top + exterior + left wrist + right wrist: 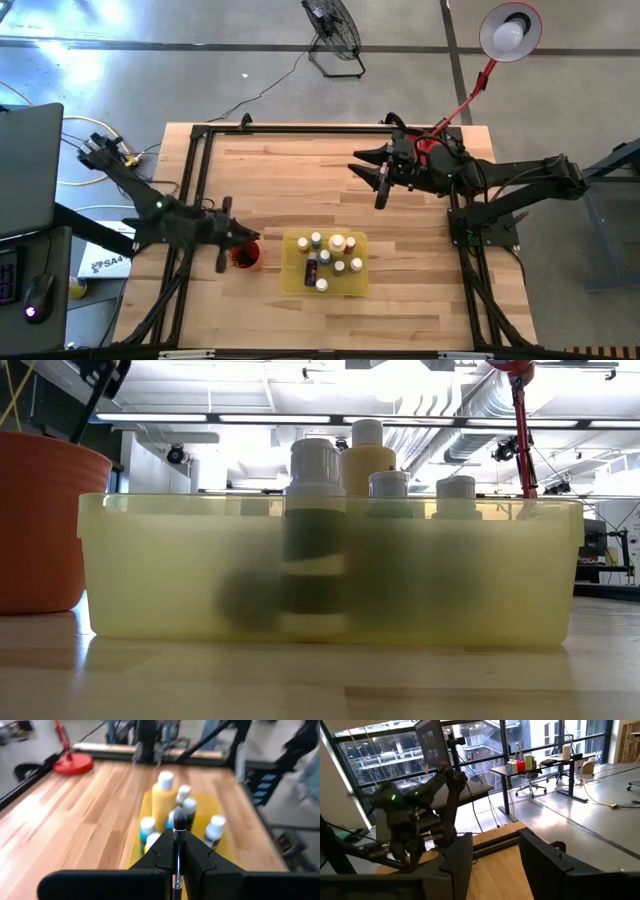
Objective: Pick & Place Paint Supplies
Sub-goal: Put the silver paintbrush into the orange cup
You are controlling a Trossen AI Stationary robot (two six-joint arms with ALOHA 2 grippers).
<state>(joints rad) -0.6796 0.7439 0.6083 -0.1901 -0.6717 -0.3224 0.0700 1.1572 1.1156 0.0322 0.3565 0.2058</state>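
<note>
Paintbrush, thin and dark with a grey tip [179, 827], is sitting pinched in my left gripper [177, 851], visible only from that wrist; overhead, my right gripper [383, 181] is hovering spread beyond the translucent yellow tray [292, 282] of pale-capped bottles [337, 243].

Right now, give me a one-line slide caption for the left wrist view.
Left gripper shut on a paintbrush, bristles toward the paint bottles standing in the yellow tray on the wooden table.

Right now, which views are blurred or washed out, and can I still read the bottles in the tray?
Low view: translucent yellow plastic tray fogs the bottles into smears; ceiling lights glare. Left wrist view: soft, motion-blurred, yet the grey-tipped thin paintbrush in the shut left claw reads. High view: sharp, white-capped small paint bottles countable.
</note>
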